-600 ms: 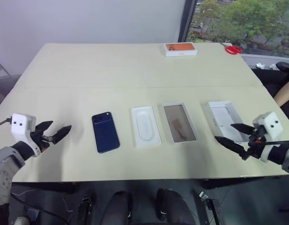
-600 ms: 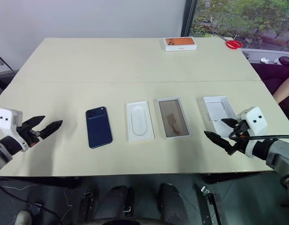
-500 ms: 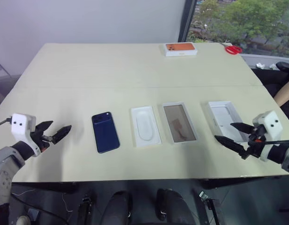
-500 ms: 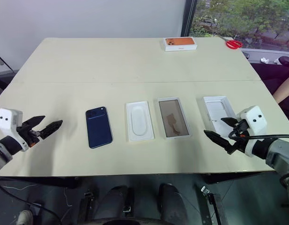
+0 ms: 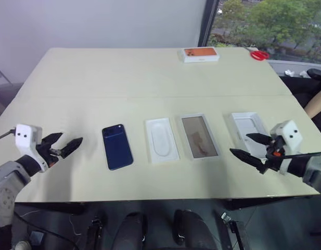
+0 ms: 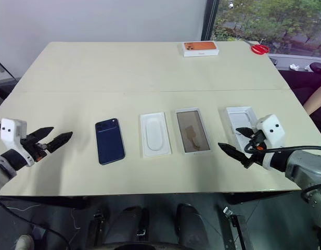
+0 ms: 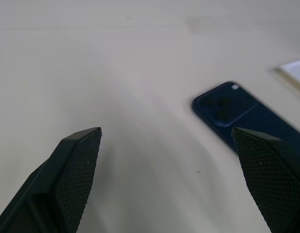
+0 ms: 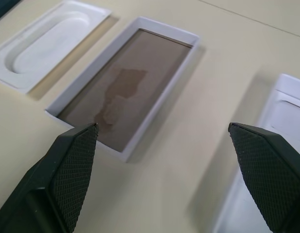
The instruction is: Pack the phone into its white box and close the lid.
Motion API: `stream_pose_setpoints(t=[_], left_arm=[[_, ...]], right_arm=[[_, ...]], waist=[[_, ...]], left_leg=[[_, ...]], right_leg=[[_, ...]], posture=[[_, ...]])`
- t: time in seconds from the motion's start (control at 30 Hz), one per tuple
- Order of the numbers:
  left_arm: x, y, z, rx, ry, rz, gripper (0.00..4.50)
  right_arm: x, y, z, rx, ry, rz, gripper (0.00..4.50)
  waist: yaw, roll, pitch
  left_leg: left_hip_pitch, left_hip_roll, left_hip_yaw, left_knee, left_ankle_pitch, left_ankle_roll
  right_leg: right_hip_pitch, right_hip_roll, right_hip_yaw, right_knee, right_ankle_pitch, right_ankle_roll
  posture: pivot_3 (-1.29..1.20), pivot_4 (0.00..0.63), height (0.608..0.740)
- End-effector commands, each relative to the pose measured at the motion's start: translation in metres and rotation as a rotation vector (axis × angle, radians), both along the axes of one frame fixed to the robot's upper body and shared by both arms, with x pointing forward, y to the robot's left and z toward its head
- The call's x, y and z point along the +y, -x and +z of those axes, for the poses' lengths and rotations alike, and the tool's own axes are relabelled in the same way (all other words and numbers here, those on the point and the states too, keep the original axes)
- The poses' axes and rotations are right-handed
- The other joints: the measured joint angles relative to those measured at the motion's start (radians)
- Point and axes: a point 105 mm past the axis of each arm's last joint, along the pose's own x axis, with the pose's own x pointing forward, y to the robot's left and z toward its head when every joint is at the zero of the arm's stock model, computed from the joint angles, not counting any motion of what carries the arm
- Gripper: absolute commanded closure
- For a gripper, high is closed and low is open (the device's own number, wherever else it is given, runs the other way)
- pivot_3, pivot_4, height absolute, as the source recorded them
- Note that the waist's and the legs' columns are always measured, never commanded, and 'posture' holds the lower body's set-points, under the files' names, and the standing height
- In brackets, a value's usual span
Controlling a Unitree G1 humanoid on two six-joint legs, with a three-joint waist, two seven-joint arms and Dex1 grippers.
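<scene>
The dark blue phone (image 5: pixel 117 147) lies flat on the table, camera bump at its far end. Right of it lie a white insert (image 5: pixel 162 140) with an oval recess, then the white box (image 5: pixel 200 136) with a glossy brownish floor, then the lid (image 5: pixel 247 127), a deeper white shell lying open side up. My left gripper (image 5: pixel 71 138) hovers open to the left of the phone, pointing at it, and the phone (image 7: pixel 247 116) shows past its fingers. My right gripper (image 5: pixel 239 144) is open in front of the lid, just right of the white box (image 8: pixel 125 92). Both grippers are empty.
A closed white box with an orange top (image 5: pixel 200 54) sits at the table's far edge, with red scissors (image 5: pixel 259 54) to its right. The table's near edge (image 5: pixel 150 197) runs nearer to me than both grippers.
My right gripper has moved a little to the left, closer to the white box. The left gripper has hardly moved, and the things on the table have not moved.
</scene>
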Motion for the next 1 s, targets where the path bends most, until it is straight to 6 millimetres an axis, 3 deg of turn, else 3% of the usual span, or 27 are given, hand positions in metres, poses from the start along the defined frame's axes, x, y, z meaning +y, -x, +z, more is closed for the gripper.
stream_pose_setpoints(t=[0.03, 0.2, 0.4, 0.47, 0.63, 1.0], left_arm=[[-0.039, -0.003, 0.019, -0.053, 0.043, -0.126, 0.00], [-0.088, -0.010, 0.016, -0.013, 0.066, -0.254, 0.00], [-0.150, -0.035, 0.009, 0.144, 0.111, -0.243, 0.00], [-0.157, -0.040, -0.004, 0.281, 0.077, -0.199, 0.00], [-0.171, -0.045, -0.003, 0.434, 0.163, -0.148, 0.00], [-0.199, -0.050, -0.024, 0.621, 0.206, -0.122, 0.00]], right_arm=[[0.016, -0.003, 0.016, -0.077, 0.003, 0.050, 0.02], [0.045, -0.003, 0.025, -0.116, -0.009, 0.144, 0.02], [0.087, -0.004, 0.031, -0.166, -0.020, 0.266, 0.02], [0.098, -0.007, 0.035, -0.182, -0.044, 0.273, 0.02], [0.110, -0.007, 0.035, -0.185, -0.073, 0.295, 0.02], [0.109, 0.001, 0.032, -0.173, -0.078, 0.291, 0.02]], waist=[[0.001, 0.000, 0.000], [-0.001, 0.000, 0.000], [0.002, -0.001, 0.000], [0.000, -0.002, 0.000], [-0.001, -0.002, 0.000], [0.002, -0.002, 0.000]], left_leg=[[0.000, 0.000, 0.000, 0.000, 0.000, 0.000], [-0.002, -0.001, 0.000, 0.000, 0.000, 0.000], [-0.002, -0.002, -0.001, 0.003, 0.001, 0.001], [-0.002, -0.002, -0.001, 0.004, 0.001, 0.001], [-0.002, -0.002, -0.001, 0.004, 0.000, 0.001], [0.001, 0.000, -0.003, 0.004, 0.001, 0.001]], right_leg=[[0.000, 0.000, 0.000, 0.000, 0.000, 0.000], [-0.001, 0.000, 0.000, 0.000, 0.000, 0.000], [0.000, 0.002, -0.001, 0.002, 0.002, 0.003], [0.001, 0.003, -0.001, 0.002, 0.003, 0.005], [0.001, 0.008, -0.001, 0.003, 0.004, 0.008], [0.003, 0.011, 0.000, 0.004, 0.004, 0.008]], posture=[[0.00, 0.150, 0.740], [0.00, 0.150, 0.740], [0.00, 0.150, 0.740], [0.00, 0.150, 0.740], [0.00, 0.150, 0.740], [0.00, 0.150, 0.740]])
